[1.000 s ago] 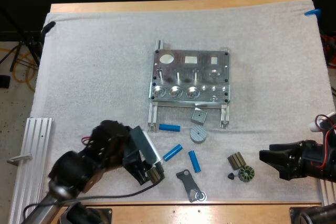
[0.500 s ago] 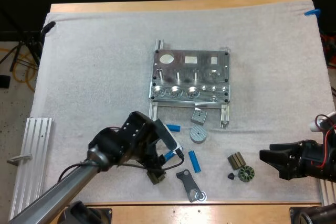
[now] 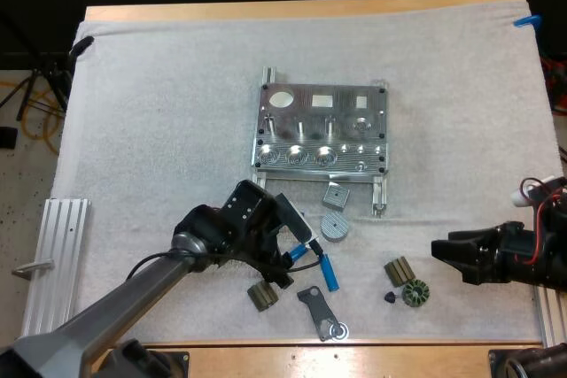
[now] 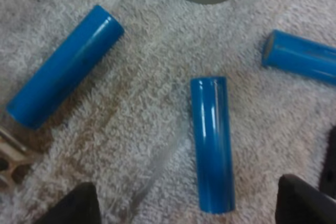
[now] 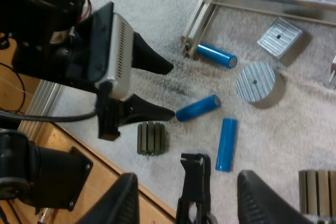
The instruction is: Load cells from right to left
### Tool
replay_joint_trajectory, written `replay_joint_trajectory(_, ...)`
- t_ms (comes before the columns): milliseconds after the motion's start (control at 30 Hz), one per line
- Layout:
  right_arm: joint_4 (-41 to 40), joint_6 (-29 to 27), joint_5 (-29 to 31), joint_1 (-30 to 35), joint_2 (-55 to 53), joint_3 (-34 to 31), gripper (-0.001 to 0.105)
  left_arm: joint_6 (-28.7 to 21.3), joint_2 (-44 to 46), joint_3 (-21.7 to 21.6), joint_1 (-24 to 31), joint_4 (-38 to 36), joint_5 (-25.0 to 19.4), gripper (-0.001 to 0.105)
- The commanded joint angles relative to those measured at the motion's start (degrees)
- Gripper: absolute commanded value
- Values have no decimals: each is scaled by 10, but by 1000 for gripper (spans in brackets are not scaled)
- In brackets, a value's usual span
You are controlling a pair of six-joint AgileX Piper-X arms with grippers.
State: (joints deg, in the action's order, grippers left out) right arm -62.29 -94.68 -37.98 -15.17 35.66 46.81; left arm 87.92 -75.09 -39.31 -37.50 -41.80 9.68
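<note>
Now left gripper [image 4: 186, 199] — fingers apart — hovers over a blue cell [image 4: 212, 166].

The fixture [image 3: 321, 139] sits at the frame's centre, with a round disc [image 3: 334, 227] just below it. Three cylinders [image 3: 329, 272] lie left of and below the disc. Small parts [image 3: 415, 293] lie toward the lower right.

We find the mat [image 3: 159, 112] open along its far and left sides. Just ahead of our left gripper [image 5: 172, 91], its fingers parted, three blue cylinders [image 4: 212, 145] crowd close, with a round disc [image 3: 333, 227] beyond. A gear [image 3: 415, 292] and a ribbed block [image 3: 400, 271] sit between our right gripper [image 3: 438, 258] and those cylinders.
</note>
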Motion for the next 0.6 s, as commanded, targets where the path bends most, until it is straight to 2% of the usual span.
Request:
replay_joint_trajectory(0, 11, -6, -12, 3, 0, 6, 43, 6, -10, -3, -2, 5, 4, 67)
replay_joint_trajectory(567, 21, -6, -13, 3, 0, 6, 43, 6, -104, -3, -2, 25, 18, 66)
